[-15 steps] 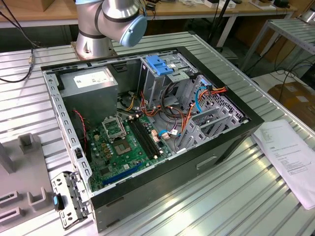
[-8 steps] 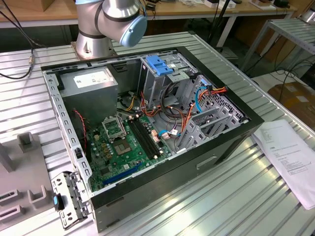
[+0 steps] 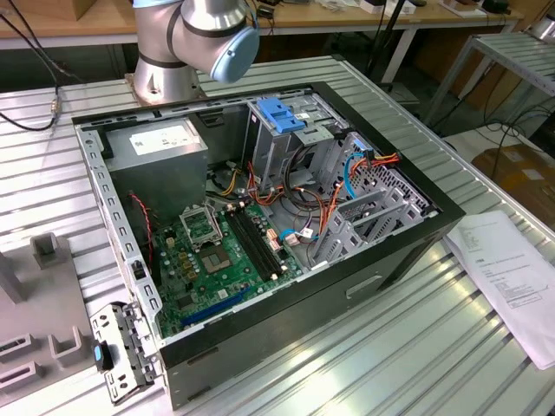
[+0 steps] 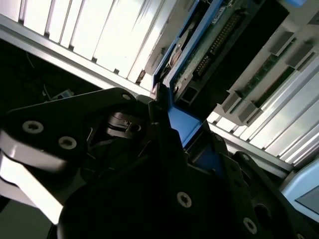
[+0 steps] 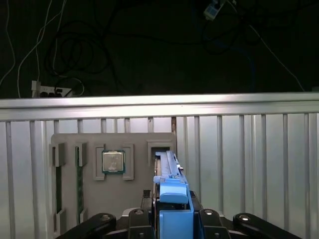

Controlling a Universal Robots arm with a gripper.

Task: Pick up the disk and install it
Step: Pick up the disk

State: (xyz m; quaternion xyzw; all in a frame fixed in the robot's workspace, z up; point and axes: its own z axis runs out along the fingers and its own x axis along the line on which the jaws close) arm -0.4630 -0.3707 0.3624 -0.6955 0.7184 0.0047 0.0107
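Item: disk (image 5: 167,162), carried edge-on. The jaws pinched it by its light-blue side rail (image 5: 174,199).

Position: in the first wrist view it was in front of a grey fixture plate (image 5: 70,142), just beside the recess holding a processor chip (image 5: 113,161). Whether it touched the plate could not be told.

Edges and room: bare ribbed tabletop (image 5: 249,164) lay on both sides of the plate and ended at a straight bright edge rail (image 5: 159,107), with darkness and cables (image 5: 75,55) beyond. In the exterior view the open computer case (image 3: 286,303) lay well inside the tabletop's borders. Its drive cage (image 3: 282,113) stood at the end nearest the arm (image 3: 208,35). One corner of the case reached right up to a paper sheet (image 3: 512,277) on the exterior view's right.

Appearance: thin silver body. In the second wrist view its green circuit board (image 4: 214,40) faced the camera, framed by blue plastic.
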